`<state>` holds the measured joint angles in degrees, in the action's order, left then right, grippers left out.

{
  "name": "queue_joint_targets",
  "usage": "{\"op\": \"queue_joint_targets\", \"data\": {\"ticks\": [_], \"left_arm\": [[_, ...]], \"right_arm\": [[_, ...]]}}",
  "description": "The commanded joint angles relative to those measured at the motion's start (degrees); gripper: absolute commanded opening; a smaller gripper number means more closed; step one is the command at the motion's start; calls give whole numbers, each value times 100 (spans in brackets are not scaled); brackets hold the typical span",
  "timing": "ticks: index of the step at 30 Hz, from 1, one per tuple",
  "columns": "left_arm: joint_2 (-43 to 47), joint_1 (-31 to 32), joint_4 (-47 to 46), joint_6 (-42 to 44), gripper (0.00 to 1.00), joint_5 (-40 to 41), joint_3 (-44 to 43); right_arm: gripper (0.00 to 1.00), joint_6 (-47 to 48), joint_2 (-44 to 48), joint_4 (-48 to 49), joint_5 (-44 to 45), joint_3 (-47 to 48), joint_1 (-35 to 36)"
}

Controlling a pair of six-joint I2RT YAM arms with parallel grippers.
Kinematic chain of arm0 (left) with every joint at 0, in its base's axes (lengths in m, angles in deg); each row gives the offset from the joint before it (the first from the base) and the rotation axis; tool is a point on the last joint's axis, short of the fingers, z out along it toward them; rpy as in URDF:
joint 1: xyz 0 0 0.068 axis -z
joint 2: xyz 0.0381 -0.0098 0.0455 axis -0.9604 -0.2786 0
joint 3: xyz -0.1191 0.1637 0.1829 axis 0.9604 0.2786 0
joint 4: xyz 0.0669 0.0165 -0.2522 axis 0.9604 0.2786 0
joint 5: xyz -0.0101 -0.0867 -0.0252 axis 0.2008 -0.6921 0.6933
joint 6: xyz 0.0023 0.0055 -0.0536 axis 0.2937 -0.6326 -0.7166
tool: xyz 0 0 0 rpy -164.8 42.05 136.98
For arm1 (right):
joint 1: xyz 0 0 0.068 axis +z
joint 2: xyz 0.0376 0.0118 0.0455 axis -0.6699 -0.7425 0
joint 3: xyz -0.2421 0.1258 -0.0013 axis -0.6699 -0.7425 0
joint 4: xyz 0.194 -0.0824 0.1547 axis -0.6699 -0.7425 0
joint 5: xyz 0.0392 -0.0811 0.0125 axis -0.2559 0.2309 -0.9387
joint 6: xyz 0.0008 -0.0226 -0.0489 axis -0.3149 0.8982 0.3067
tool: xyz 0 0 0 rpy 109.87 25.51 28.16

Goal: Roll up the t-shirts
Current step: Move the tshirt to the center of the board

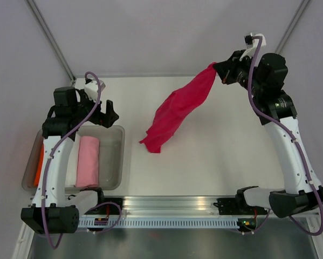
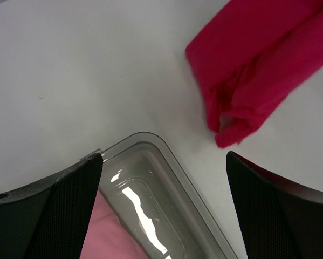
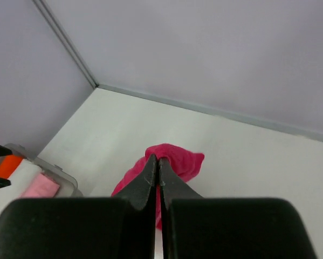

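Red t-shirt [image 1: 177, 110]: hanging stretched, long axis running diag. from right gripper [image 1: 219, 69], jaws pinching its far end, down-left to table [image 1: 231, 145]; left gripper [image 1: 108, 112] hovering w/ jaws wide by bin [image 1: 121, 156].

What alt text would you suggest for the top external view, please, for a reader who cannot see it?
The right claw, raised at far right, pinches one end of a magenta-red t-shirt that trails diagonally down to the white table. At left, the left claw hovers over a clear bin holding a rolled pale pink t-shirt beside white cloth and orange cloth.
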<state>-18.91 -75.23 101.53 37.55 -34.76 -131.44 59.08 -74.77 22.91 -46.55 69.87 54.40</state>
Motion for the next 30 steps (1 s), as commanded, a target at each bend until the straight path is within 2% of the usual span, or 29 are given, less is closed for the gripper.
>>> {"op": "queue_joint_targets", "data": {"ticks": [1,5,8,9,11,12,14,15,17,18,20,25,30], "left_arm": [[62,18,14,22,100,-207,-237],[10,27,22,101,99,-251,-167],[-8,253,92,425,94,-549,-27],[-17,690,145,653,91,-507,43],[-121,1394,172,813,88,264,245],[-366,2068,172,926,84,911,290],[-762,2547,172,954,81,1241,343],[-1155,2923,189,910,74,1469,317],[-1448,3303,181,849,69,1707,186],[-1597,3592,181,770,69,1813,141],[-2010,3726,120,664,72,1840,-113],[-3240,3780,-48,602,79,2420,-711],[-4226,3841,-118,760,87,2421,-914]], "right_arm": [[0,-238,-120,-355,1007,-495,-126],[0,-686,-199,-592,1414,-1583,-688],[0,-775,-138,-444,1502,-2347,-1189],[0,-758,-137,-434,1616,-2490,-1460],[0,-705,-198,-530,1862,-2701,-1515],[0,-713,-286,-540,1819,-2755,-1532],[0,-740,-365,-514,1574,-2904,-1533],[0,-766,-392,-487,1547,-2974,-1533],[0,-819,-375,-426,1642,-3167,-1533],[0,-836,-305,-408,1826,-3238,-1533],[0,-872,-217,-329,2055,-3466,-1533],[0,-916,-58,-285,2206,-3722,-1524],[0,-881,109,-250,2109,-3880,-1533]]}}
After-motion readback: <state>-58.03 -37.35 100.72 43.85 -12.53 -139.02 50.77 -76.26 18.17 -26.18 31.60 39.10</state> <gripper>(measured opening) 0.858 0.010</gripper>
